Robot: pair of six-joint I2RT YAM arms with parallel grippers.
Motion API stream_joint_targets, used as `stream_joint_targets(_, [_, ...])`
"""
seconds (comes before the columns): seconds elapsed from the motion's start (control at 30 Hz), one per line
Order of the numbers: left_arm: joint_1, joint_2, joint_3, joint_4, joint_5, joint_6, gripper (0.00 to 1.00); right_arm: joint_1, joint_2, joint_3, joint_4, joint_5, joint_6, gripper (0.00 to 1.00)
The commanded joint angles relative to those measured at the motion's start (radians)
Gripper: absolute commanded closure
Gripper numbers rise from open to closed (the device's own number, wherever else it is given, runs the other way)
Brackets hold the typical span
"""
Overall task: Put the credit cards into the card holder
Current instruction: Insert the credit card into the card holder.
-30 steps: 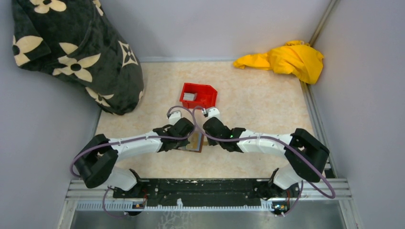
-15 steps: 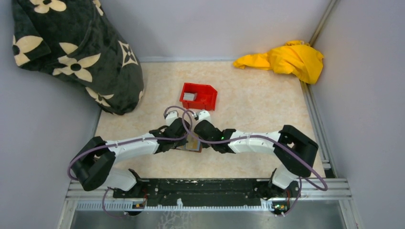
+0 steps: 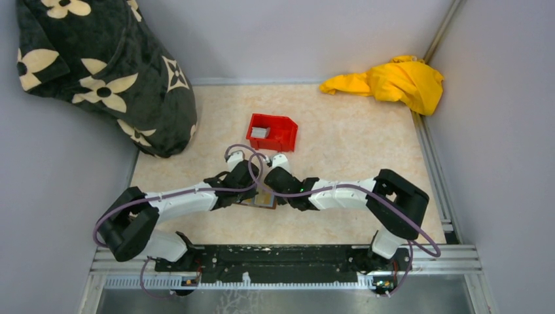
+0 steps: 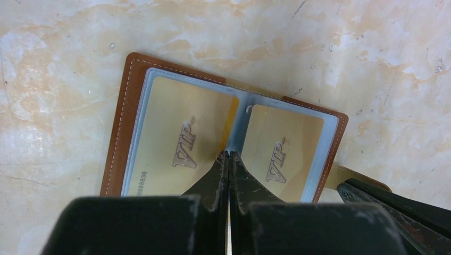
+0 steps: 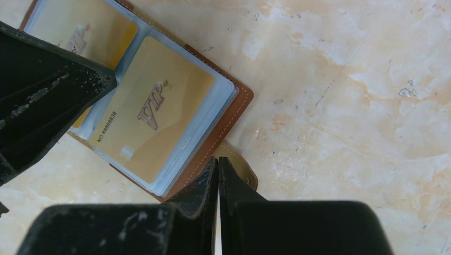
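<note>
At worktop (image 3: 353, 144) ctr, card holder (image 4: 125, 122) lies open flat, two gold VIP cards (image 4: 181, 143) in its clear sleeves (image 4: 139, 106). L end effector (image 4: 228, 154) closed, tips on the centre fold; R end effector (image 5: 218, 158) closed, tips at holder's tab (image 5: 240, 163). Grey credit cards (image 3: 260, 132) sit in red bin (image 3: 288, 134), stacked together.

A red bin (image 3: 283, 135) stands between a black flowered fabric bundle (image 3: 111, 72) and a crumpled yellow cloth (image 3: 396, 82).
</note>
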Motion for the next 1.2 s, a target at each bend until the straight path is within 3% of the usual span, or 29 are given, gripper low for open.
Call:
stream_joint_targets(0.0, [0.005, 0.015, -0.01, 0.021, 0.013, 0.014, 1.0, 0.01, 0.016, 0.032, 0.025, 0.023, 0.017, 0.99])
stream_joint_targets(1.17, [0.006, 0.061, -0.002, 0.099, 0.116, 0.026, 1.0, -0.004, 0.086, 0.046, 0.058, -0.032, 0.018, 1.0])
